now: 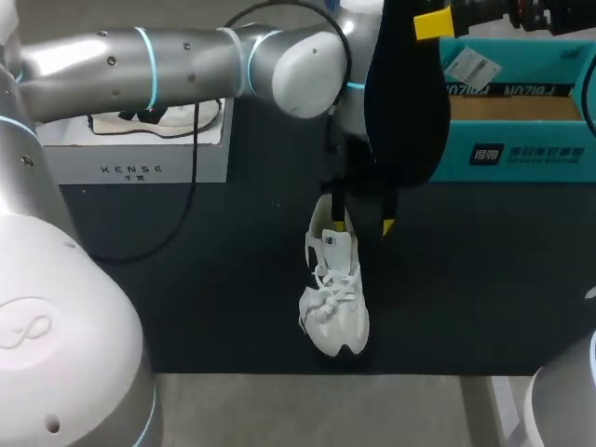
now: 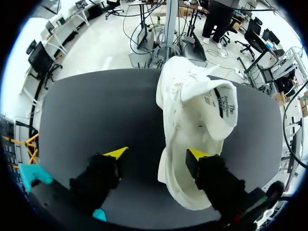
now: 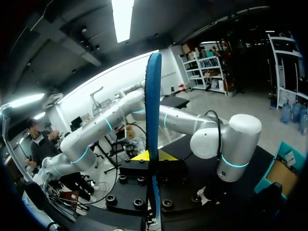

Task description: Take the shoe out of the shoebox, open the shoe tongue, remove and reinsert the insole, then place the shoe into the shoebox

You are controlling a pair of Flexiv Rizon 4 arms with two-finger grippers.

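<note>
A white sneaker (image 1: 336,298) lies on the black mat, toe toward the table's front edge. In the left wrist view the sneaker (image 2: 185,110) has its tongue folded up and back. My left gripper (image 1: 369,223) hangs over its heel. That left gripper (image 2: 158,153) is open: one finger sits in the shoe's opening, the other hangs above the mat just outside the shoe's side. High at the back, my right gripper (image 1: 424,23) is shut on the dark insole (image 1: 405,102), which hangs downward. The right wrist view shows the insole (image 3: 153,106) edge-on and blue, clamped in the right gripper (image 3: 148,155).
The teal shoebox (image 1: 531,154) stands open at the back right. A grey-white box (image 1: 140,166) at the back left holds another white shoe (image 1: 154,119). A black cable (image 1: 191,186) droops over the mat (image 1: 484,279) by that box.
</note>
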